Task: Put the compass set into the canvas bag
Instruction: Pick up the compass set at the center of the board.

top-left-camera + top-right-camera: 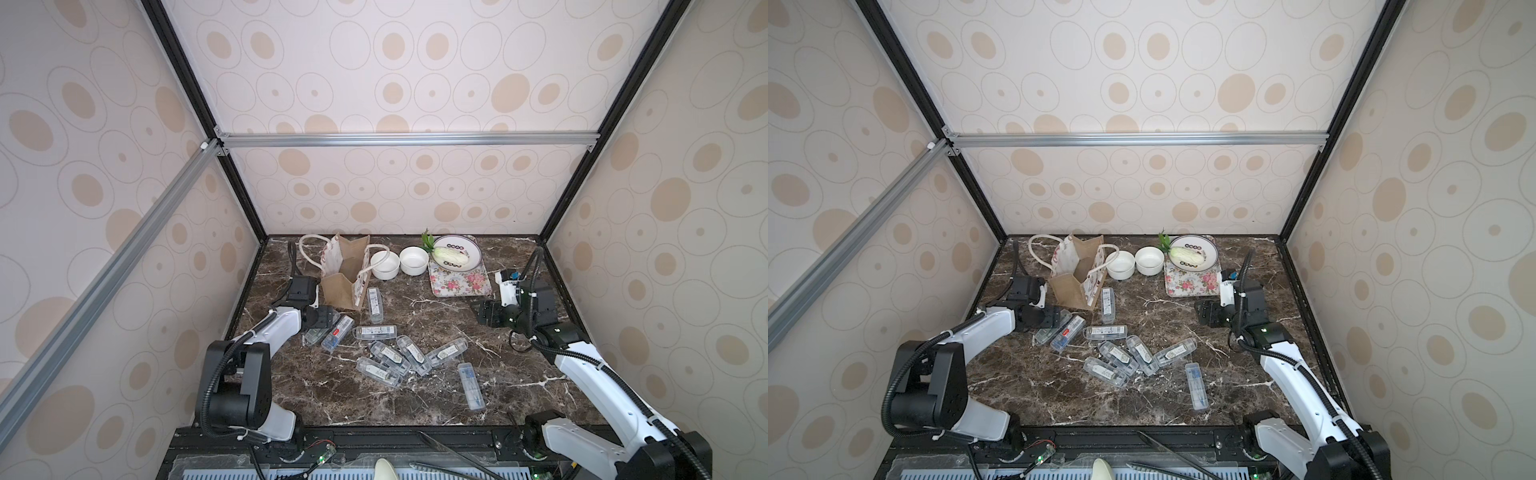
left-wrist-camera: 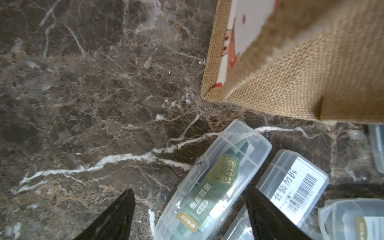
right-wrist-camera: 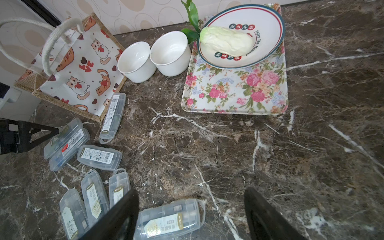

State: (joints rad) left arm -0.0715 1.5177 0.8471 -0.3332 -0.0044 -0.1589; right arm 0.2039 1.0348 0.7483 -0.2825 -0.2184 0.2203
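Compass set near canvas bag, straddled by spread left pincer.

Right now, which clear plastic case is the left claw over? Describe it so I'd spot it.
Find the tan burlap bag with rope handles at the back left. By its near-left corner two clear plastic cases lie side by side: yours is the green-and-gold-labelled case, not its barcode-stickered neighbour.

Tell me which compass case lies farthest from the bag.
The lone case with blue contents, nearest the table's front edge; the others cluster closer to the bag.
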